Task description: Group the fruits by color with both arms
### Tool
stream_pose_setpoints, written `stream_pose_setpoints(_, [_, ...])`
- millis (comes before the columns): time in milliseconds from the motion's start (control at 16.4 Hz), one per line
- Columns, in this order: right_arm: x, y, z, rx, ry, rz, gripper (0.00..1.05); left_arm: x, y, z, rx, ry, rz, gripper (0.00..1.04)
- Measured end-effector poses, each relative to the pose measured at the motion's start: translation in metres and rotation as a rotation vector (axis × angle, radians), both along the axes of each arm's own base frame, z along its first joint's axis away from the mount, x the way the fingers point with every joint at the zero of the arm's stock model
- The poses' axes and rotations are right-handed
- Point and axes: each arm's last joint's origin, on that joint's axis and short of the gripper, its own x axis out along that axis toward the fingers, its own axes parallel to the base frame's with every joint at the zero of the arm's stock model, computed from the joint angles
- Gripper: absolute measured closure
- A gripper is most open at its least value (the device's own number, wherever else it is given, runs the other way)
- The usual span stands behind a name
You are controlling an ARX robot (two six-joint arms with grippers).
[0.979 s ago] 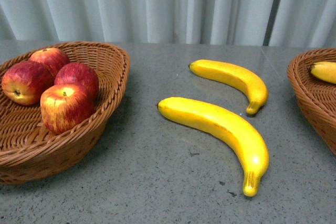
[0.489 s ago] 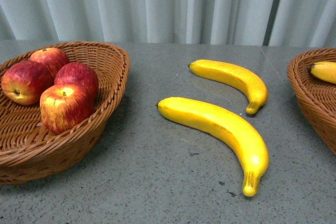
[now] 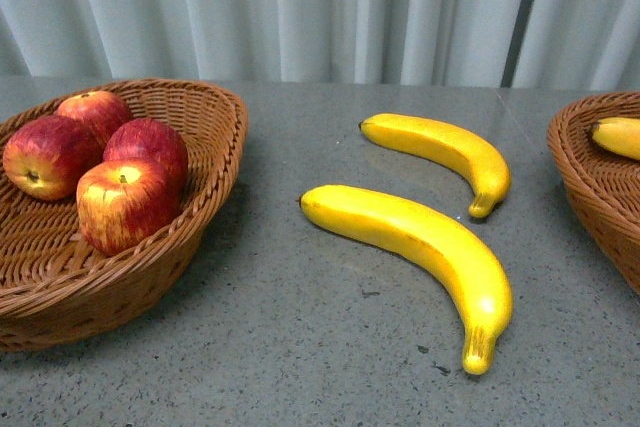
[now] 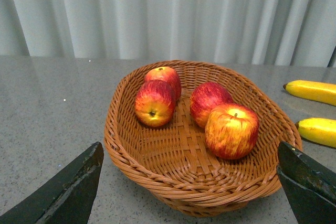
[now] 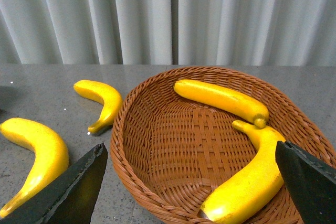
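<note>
Left gripper (image 4: 189, 153): seen from its wrist camera, jaws spread wide, dark fingers (image 4: 68, 192) at either edge of the view, nothing held. Right gripper (image 5: 190, 150): likewise wide open and empty, seen from its own wrist camera. Neither arm shows in the front view. Grey speckled table (image 3: 300, 347): carries all items. Near banana (image 3: 420, 242): large, yellow, lying loose on the table right of centre, stem end toward the camera, touching no basket. Far banana (image 3: 440, 147): smaller, lying just behind the near one, apart from it, curved the same way, also loose on the table. Left basket (image 3: 225, 137): brown wicker, on the left of the table, holding four red apples (image 3: 122, 204) clustered together; the front one shows a yellow-streaked top and a short stem. Right basket (image 3: 590, 182): brown wicker, at the right edge of the table, holding two yellow fruits, an upper banana (image 5: 220, 98) and a lower banana (image 5: 252, 182), their ends close together. Pale pleated curtain (image 3: 300, 7): hangs behind the table's far edge.
</note>
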Motion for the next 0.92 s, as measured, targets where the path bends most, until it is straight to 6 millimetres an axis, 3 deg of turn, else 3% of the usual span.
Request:
stream_pose_setpoints(183, [0.006,0.004,0.009,0.052,-0.038,0.065,0.07,0.000,0.000,0.000,0.000,0.000,0.000,0.07])
stream_pose_setpoints(245, [0.016,0.011,0.022,0.069,-0.059,0.119,0.07,0.000,0.000,0.000,0.000,0.000,0.000,0.07])
stream_pose_setpoints(367, [0.046,0.035,0.061,0.077,-0.134,0.263,0.07,0.000,0.000,0.000,0.000,0.000,0.000,0.07])
stream_pose_setpoints(489, [0.092,0.073,0.098,0.068,-0.162,0.397,0.07,0.000,0.000,0.000,0.000,0.000,0.000,0.07])
stream_pose_setpoints(550, [0.117,0.094,0.101,0.053,-0.086,0.458,0.07,0.000,0.000,0.000,0.000,0.000,0.000,0.07])
stream_pose_setpoints(673, [0.168,0.137,0.083,-0.023,0.113,0.528,0.07,0.000,0.000,0.000,0.000,0.000,0.000,0.07])
stream_pose_setpoints(917, [0.216,0.184,0.060,-0.193,0.342,0.606,0.07,0.000,0.000,0.000,0.000,0.000,0.000,0.07])
